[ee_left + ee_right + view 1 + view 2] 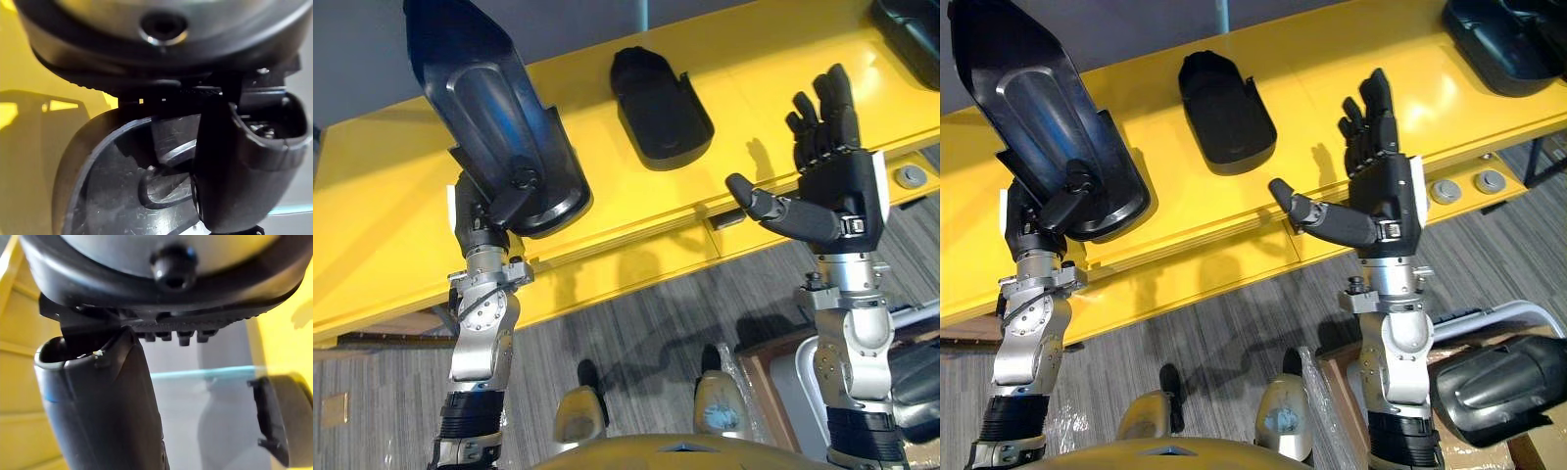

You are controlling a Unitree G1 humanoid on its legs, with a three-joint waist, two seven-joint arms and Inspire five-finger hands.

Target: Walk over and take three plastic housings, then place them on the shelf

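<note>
Left eye view: my left hand (494, 211) grips a black housing (484, 103) at upper left, long axis running from my grip toward the top-left corner. Top centre, a second housing (661, 108) lies on the yellow shelf (773, 59). My right hand (840, 191) is spread, empty.

Bright light throws soft shadows across the yellow shelf (764, 59).

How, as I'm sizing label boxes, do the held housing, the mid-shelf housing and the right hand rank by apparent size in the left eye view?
1. held housing, gripped by the left hand
2. right hand, open
3. mid-shelf housing
The first two sit nearer the camera than the shelf, so real sizes are unsure.
</note>
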